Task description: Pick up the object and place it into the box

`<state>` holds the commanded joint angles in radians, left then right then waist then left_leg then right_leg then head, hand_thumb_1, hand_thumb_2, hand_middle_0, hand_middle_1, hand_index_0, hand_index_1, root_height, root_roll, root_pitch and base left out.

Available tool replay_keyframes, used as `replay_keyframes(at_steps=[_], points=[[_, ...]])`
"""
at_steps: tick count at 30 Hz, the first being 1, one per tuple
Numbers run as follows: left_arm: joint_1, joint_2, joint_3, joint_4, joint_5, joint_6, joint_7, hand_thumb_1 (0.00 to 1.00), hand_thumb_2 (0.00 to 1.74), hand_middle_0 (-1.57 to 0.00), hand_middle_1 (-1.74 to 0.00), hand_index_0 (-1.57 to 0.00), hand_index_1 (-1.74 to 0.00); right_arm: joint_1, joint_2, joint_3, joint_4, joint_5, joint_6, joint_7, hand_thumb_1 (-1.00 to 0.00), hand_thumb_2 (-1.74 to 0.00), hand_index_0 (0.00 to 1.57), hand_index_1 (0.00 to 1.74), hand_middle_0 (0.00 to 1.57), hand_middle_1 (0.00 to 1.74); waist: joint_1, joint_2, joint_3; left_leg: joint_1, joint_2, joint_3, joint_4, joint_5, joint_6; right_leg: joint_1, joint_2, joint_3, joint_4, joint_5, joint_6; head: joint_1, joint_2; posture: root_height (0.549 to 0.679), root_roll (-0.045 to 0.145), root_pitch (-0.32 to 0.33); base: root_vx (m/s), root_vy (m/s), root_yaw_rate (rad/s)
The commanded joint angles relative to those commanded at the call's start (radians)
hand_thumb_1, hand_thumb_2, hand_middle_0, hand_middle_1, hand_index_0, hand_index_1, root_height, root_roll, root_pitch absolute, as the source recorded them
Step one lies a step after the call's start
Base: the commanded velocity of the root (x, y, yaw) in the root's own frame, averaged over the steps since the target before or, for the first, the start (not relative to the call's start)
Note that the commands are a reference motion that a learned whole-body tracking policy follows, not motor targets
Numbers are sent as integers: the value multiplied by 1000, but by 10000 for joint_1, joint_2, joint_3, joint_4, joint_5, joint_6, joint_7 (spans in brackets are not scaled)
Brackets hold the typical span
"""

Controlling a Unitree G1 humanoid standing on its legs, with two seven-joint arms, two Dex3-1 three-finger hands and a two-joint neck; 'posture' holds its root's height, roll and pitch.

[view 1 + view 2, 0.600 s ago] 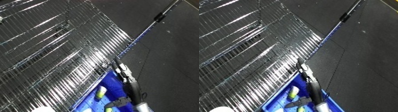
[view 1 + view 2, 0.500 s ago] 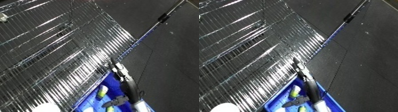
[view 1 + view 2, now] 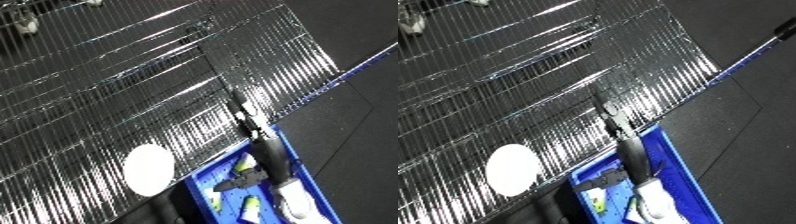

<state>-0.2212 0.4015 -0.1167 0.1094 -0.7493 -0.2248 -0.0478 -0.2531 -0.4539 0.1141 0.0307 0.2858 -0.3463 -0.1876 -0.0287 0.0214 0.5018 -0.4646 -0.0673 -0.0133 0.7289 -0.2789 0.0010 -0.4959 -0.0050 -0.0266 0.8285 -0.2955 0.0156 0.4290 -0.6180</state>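
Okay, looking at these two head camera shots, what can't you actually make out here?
- One of the robot hands: it doesn't show in either eye view.
- Contents of the blue bin: blurred yellow-green and pale shapes, partly hidden by the dark robot hand and arm and cut off by the lower edge; unidentifiable.
- White round thing on the wire shelf: overexposed, no detail.
- Small object at upper left: blurred, too small.

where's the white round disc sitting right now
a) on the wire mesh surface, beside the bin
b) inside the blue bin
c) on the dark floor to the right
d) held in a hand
a: the white round disc lies on the shiny wire mesh surface, just left of the blue bin, outside its rim; no hand shows around it.
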Motion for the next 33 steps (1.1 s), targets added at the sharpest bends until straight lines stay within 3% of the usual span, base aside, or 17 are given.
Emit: replay_keyframes(at_steps=[10, 19, 29, 33], points=[[315, 130, 49, -141, -12, 248, -247, 1000, 1740, -1570, -1740, -1570, -1740, -97, 115, 270, 66, -230, 361, 507, 0, 0, 0, 0, 0, 0, 317, -35, -2, -222, -65, -96, 390, -50, 34, -181, -80, -163, 467, -117, 16, -664, -633, 627, 68, 5, 41, -18, 106], [435, 185, -104, -217, 1, 357, -392, 1000, 1740, -1570, -1740, -1570, -1740, -162, 254, 773, 580, 61, 395, 895, 0, 0, 0, 0, 0, 0, 513, -17, 42, -313, -91, -121, 637, -73, 31, -245, -192, -259, 684, -153, 24, -868, -1080, 623, 68, -7, 41, -7, 83], [391, 180, -246, -223, -14, 386, -283, 1000, 1740, -1570, -1740, -1570, -1740, -461, 433, 973, 960, 209, 310, 934, 0, 0, 0, 0, 0, 0, 590, 28, 103, -416, -152, -125, 818, -112, 30, -359, -239, -290, 871, -188, 30, -804, -1139, 620, 69, -12, 15, 4, 36], [399, 193, -332, -357, -148, 168, -67, 1000, 1740, -1570, -1740, -1570, -1740, -837, 476, 1165, 1171, 403, 303, 991, 0, 0, 0, 0, 0, 0, 731, 146, 115, -516, -201, -102, 1019, -175, 49, -514, -269, -305, 1105, -217, -11, 63, -1348, 616, 72, -18, 56, 68, 90]])
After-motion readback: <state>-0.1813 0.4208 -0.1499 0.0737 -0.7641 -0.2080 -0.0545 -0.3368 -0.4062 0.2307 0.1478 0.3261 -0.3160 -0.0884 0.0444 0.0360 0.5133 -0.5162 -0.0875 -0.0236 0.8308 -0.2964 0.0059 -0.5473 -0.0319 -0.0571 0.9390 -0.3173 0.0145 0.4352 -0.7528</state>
